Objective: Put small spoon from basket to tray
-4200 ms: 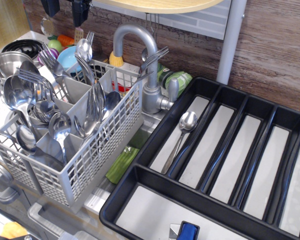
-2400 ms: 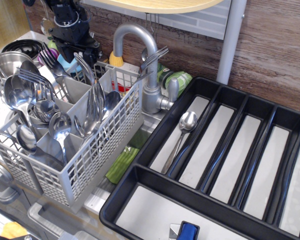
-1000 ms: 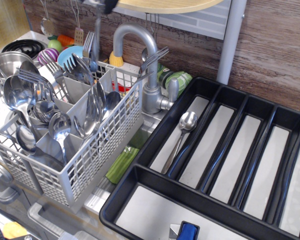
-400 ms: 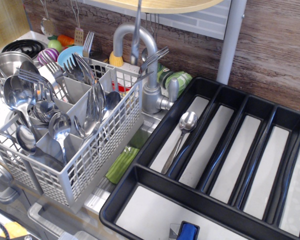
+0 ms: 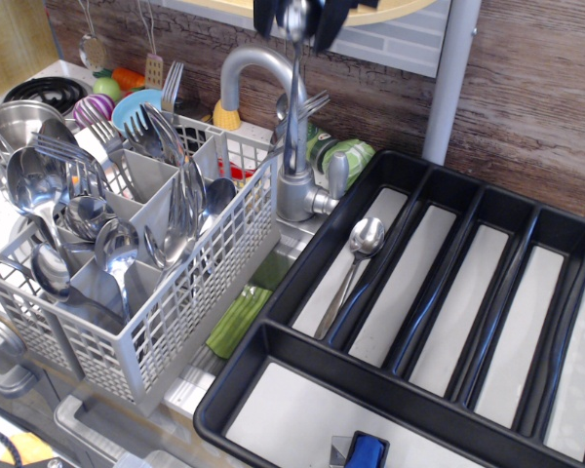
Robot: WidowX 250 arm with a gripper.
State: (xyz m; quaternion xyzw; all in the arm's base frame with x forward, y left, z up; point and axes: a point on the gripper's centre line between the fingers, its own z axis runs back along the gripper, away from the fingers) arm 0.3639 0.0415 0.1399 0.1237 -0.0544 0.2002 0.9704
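Kitchen counter, wood-grain and tile backsplash, steel faucet at centre; grey cutlery basket at left full of spoons and forks, black tray at right with one spoon already lying in its leftmost long slot. Gripper, top centre and partly cropped, is closed on the bowl end of the small spoon, which hangs handle-down over the faucet. Judged best practice: carry it rightward clear of the faucet, lower over a tray slot, release low; no legible writing or brands.

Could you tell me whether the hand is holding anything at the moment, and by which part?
The hand holds a small spoon by its bowl end, handle hanging down.
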